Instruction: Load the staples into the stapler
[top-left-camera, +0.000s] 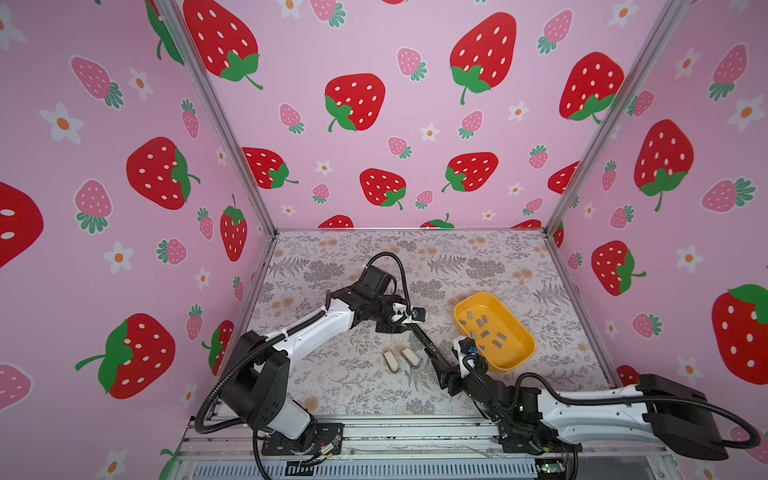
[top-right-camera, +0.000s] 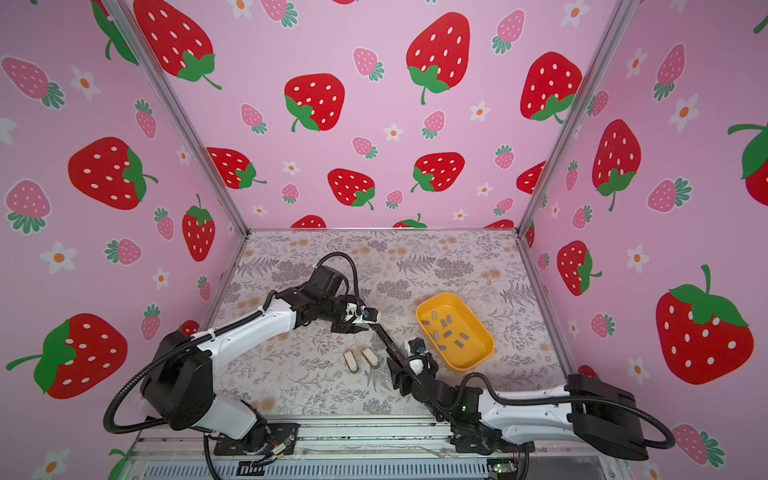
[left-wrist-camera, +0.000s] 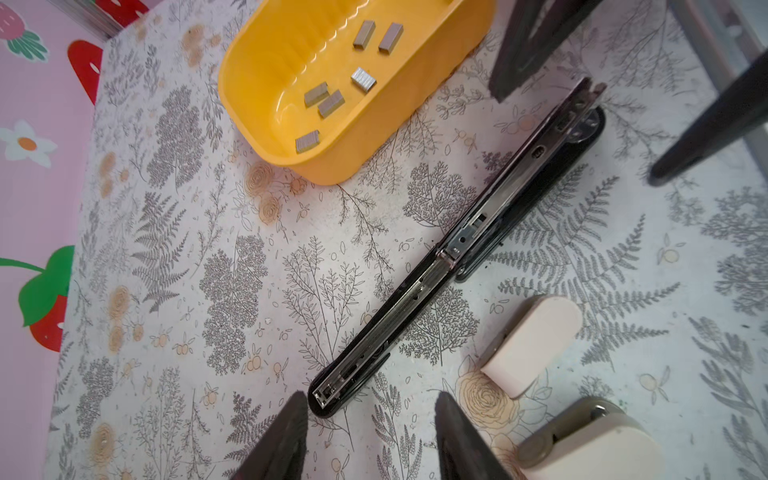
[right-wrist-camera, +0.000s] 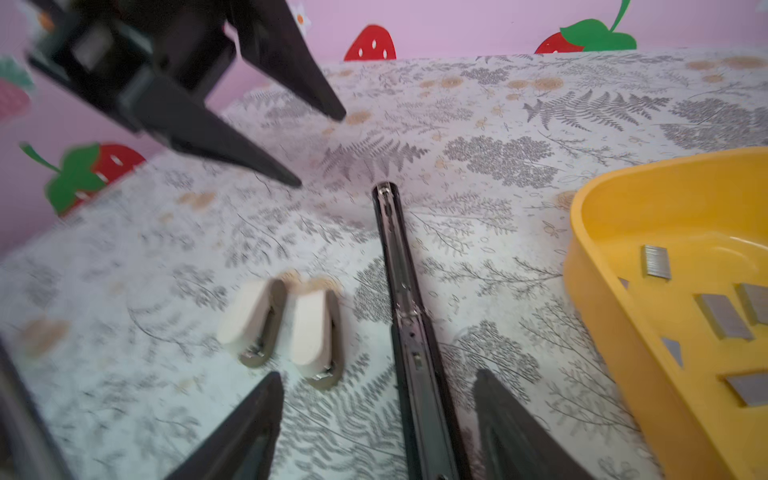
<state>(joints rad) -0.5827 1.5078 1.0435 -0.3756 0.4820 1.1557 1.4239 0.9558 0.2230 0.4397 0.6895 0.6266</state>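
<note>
The black stapler (top-left-camera: 424, 343) (left-wrist-camera: 478, 224) lies unfolded flat on the floral table, its metal channel facing up. Several staples (top-left-camera: 484, 332) (left-wrist-camera: 328, 97), short grey strips, lie in the yellow tray (top-left-camera: 509, 365). My left gripper (left-wrist-camera: 372, 399) (top-left-camera: 401, 328) hovers open at the stapler's far end, which sits just beside one fingertip. My right gripper (right-wrist-camera: 378, 376) (top-left-camera: 442, 368) is open at the near end. There the stapler (right-wrist-camera: 401, 266) runs between its fingers with a gap on both sides. Neither gripper holds anything.
Two small beige staplers (top-left-camera: 390, 359) (top-left-camera: 411, 356) lie side by side just left of the black one, close to both grippers. The yellow tray (top-right-camera: 465, 365) sits right of the stapler, beside the right wrist. Strawberry-patterned walls enclose the table on three sides.
</note>
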